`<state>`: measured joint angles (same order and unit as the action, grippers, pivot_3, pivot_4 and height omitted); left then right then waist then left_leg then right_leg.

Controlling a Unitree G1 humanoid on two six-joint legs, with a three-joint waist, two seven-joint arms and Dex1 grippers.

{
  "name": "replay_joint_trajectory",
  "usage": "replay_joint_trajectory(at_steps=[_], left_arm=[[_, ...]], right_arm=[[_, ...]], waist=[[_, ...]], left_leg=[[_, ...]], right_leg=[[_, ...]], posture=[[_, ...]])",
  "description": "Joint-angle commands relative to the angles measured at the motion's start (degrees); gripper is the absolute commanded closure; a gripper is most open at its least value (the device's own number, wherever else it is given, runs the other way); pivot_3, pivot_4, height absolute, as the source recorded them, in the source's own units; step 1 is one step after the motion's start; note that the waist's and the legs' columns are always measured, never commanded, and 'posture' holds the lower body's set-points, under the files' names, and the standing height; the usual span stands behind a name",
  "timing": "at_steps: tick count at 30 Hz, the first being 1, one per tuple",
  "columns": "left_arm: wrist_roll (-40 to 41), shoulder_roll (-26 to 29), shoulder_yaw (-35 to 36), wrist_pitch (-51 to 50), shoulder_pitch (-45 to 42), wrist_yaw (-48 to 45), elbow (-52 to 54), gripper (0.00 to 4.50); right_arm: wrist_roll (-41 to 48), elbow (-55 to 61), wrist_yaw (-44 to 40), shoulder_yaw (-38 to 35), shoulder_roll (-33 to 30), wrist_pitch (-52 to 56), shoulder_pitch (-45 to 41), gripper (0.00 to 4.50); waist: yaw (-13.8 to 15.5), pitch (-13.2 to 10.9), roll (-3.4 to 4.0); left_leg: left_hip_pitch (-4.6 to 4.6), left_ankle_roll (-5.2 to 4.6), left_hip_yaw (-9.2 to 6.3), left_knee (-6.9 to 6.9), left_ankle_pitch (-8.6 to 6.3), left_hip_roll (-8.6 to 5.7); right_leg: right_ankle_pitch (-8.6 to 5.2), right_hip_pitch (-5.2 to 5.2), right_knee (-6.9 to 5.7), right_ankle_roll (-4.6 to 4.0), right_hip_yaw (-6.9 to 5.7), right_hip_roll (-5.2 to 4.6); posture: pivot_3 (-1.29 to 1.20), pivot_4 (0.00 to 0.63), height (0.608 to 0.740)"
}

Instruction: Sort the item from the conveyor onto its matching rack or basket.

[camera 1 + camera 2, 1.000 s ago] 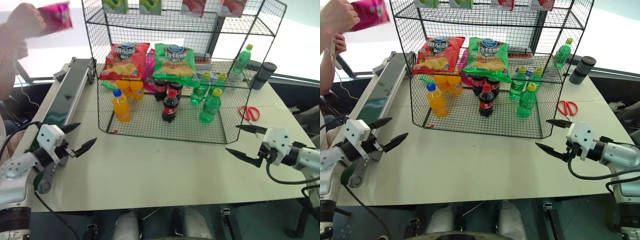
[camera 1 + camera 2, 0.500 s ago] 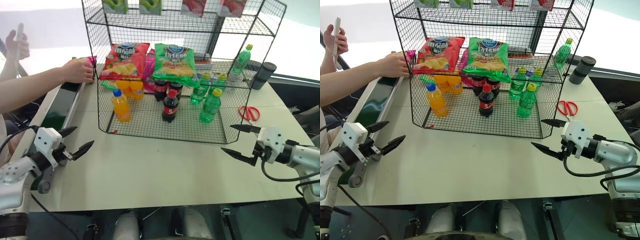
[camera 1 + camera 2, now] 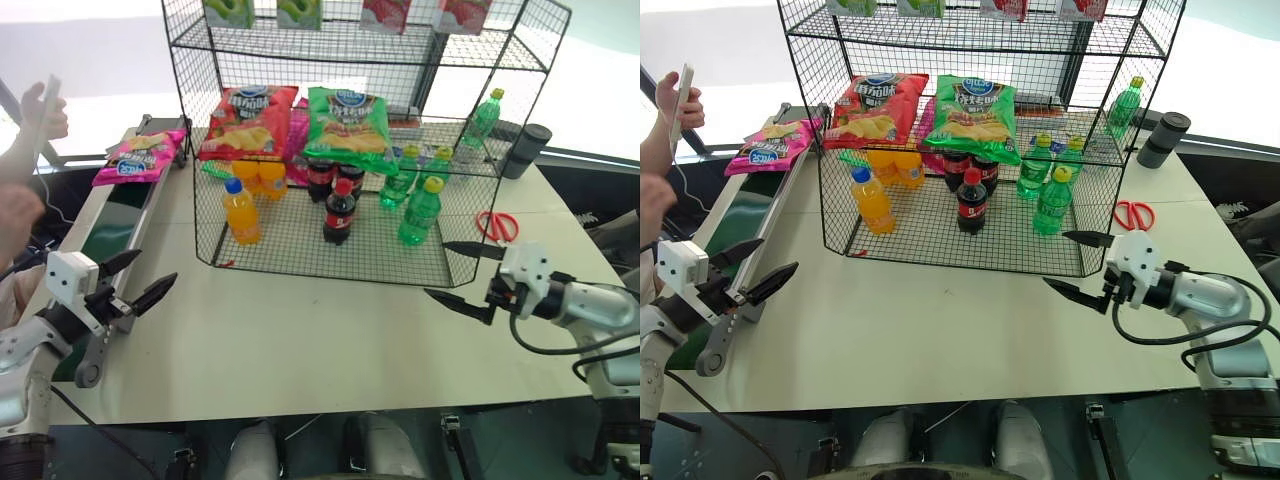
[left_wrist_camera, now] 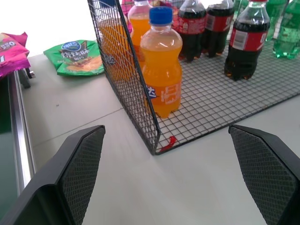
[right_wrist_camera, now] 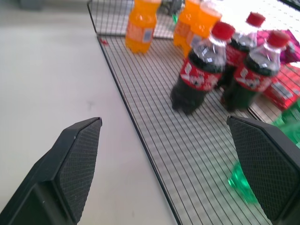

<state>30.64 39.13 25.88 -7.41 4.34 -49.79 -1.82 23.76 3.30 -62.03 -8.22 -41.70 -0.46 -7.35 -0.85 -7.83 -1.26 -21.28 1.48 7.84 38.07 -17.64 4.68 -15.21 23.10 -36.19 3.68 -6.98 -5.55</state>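
On conveyor [image 3: 120, 210], blue-logo pink bag [image 3: 140, 157]

Mock shop: stocked wire rack [image 3: 330, 150]

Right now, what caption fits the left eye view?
Pink crisp bag lies on the conveyor; both open grippers, left and right, hover before the wire rack.
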Motion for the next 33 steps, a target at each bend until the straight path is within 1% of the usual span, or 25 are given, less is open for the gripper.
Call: replay_joint_trajectory(at_steps=[1, 3, 5, 7, 9, 11, 15, 17, 19, 20, 23, 25, 28, 33], left_arm=[[-1.4, -0.1, 3.5, 2.7, 3.9, 1.3, 4.8, 0.00], [-2.7, 0.4, 4.3, 4.1, 6.2, 1.5, 5.7, 0.00], [-1.2, 0.6, 6.1, 2.2, 7.8, 2.2, 7.0, 0.00], [-5.2, 1.3, 8.4, 9.2, 9.9, 1.7, 7.0, 0.00], [-11.0, 3.0, 11.4, 18.1, 12.5, 1.5, 5.5, 0.00], [-14.8, 3.9, 13.7, 23.6, 14.3, 2.6, 4.2, 0.00], [-24.8, 6.2, 17.0, 38.3, 17.8, 6.1, -2.7, 0.00], [-29.2, 7.3, 17.9, 45.6, 20.2, 7.7, -6.1, 0.00], [-28.7, 8.0, 18.2, 50.0, 21.6, 7.4, -7.6, 0.00], [-31.8, 8.9, 18.9, 52.7, 21.5, 9.7, -9.3, 0.00], [-38.0, 10.7, 19.2, 57.1, 21.2, 14.5, -13.3, 0.00], [-39.9, 11.2, 19.0, 59.2, 21.8, 16.7, -14.9, 0.00], [-41.1, 11.7, 18.0, 59.9, 21.5, 19.6, -17.1, 0.00], [-45.0, 13.3, 15.3, 60.0, 19.3, 24.5, -22.0, 0.00]], right_arm=[[1.8, 6.1, 2.1, 2.8, 3.0, 3.1, -1.2, 0.05], [1.9, 7.6, 2.4, 4.5, 4.4, 4.5, -1.7, 0.05], [2.7, 8.6, 2.5, 5.5, 5.4, 6.5, -2.3, 0.05], [4.7, 10.1, 1.7, 7.1, 6.4, 9.1, -2.7, 0.05], [5.7, 11.0, 0.4, 9.4, 7.4, 10.6, -3.4, 0.05], [6.0, 10.8, -0.2, 10.8, 8.5, 11.4, -4.6, 0.05], [5.9, 9.3, -2.6, 13.1, 9.8, 11.7, -6.3, 0.05], [7.7, 8.5, -5.5, 13.7, 9.7, 12.9, -6.6, 0.05], [10.6, 7.6, -8.6, 13.7, 9.2, 15.6, -7.0, 0.05], [11.3, 6.7, -9.7, 13.6, 9.0, 16.4, -7.3, 0.05], [11.3, 4.3, -9.3, 12.3, 10.6, 15.9, -8.6, 0.05], [12.2, 4.3, -7.2, 11.0, 12.5, 15.8, -9.1, 0.05], [15.3, 6.1, -4.4, 8.9, 14.9, 17.8, -9.1, 0.05], [10.1, 6.2, -2.8, 9.3, 15.8, 12.2, -7.6, 0.05]], waist=[[0.0, 0.0, -0.01], [0.1, 0.0, 0.00], [0.1, 0.0, -0.02], [0.1, 0.0, -0.07], [0.1, 0.1, -0.14], [0.1, 0.1, -0.15], [0.1, 0.1, -0.10], [0.0, 0.0, -0.08], [0.0, 0.0, -0.08], [0.1, 0.1, -0.10], [0.2, 0.1, -0.14], [0.1, 0.1, -0.13], [-0.1, 0.1, -0.11], [-0.1, 0.1, -0.11]], left_leg=[[0.00, 0.00, 0.00, 0.00, 0.00, 0.01], [-0.02, -0.01, 0.00, 0.00, -0.01, 0.01], [-0.03, -0.13, 0.00, 0.00, -0.07, 0.02], [-0.02, -0.16, -0.01, 0.00, -0.09, 0.05], [-0.03, -0.17, -0.04, 0.00, -0.10, 0.06], [-0.05, -0.18, -0.03, -0.01, -0.11, 0.06], [-0.05, -0.21, -0.02, -0.01, -0.13, 0.06], [-0.06, -0.25, -0.01, -0.02, -0.15, 0.07], [-0.08, -0.26, 0.00, -0.02, -0.16, 0.08], [-0.08, -0.27, 0.00, -0.03, -0.16, 0.10], [-0.07, -0.32, -0.01, -0.02, -0.19, 0.11], [-0.05, -0.33, 0.01, -0.02, -0.20, 0.11], [-0.09, -0.32, 0.04, -0.03, -0.20, 0.13], [-0.12, -0.32, 0.10, -0.08, -0.20, 0.14]], right_leg=[[0.00, 0.01, 0.01, 0.00, 0.00, 0.00], [0.00, 0.02, 0.01, 0.00, 0.00, 0.00], [0.00, 0.03, 0.01, -0.01, 0.00, -0.01], [-0.01, 0.03, 0.01, -0.02, 0.00, -0.03], [-0.01, 0.05, 0.01, -0.04, -0.01, -0.03], [-0.02, 0.09, 0.02, -0.05, -0.02, -0.02], [-0.02, 0.12, 0.02, -0.07, -0.02, -0.06], [-0.02, 0.21, 0.04, -0.06, -0.02, -0.06], [-0.02, 0.25, 0.04, -0.06, -0.04, -0.06], [-0.02, 0.26, 0.05, -0.06, -0.04, -0.06], [-0.01, 0.32, 0.06, -0.07, -0.10, -0.12], [0.01, 0.33, 0.06, -0.10, -0.10, -0.13], [0.02, 0.33, 0.02, -0.09, -0.09, -0.12], [0.02, 0.28, 0.01, -0.07, -0.10, -0.10]], posture=[[0.00, 0.150, 0.726], [0.00, 0.150, 0.726], [0.00, 0.150, 0.726], [0.00, 0.150, 0.726], [0.00, 0.150, 0.726], [0.00, 0.150, 0.726], [0.00, 0.150, 0.726], [0.00, 0.150, 0.726], [0.00, 0.150, 0.726], [0.00, 0.150, 0.726], [0.00, 0.150, 0.726], [0.00, 0.150, 0.726], [0.00, 0.150, 0.726], [0.00, 0.150, 0.726]])
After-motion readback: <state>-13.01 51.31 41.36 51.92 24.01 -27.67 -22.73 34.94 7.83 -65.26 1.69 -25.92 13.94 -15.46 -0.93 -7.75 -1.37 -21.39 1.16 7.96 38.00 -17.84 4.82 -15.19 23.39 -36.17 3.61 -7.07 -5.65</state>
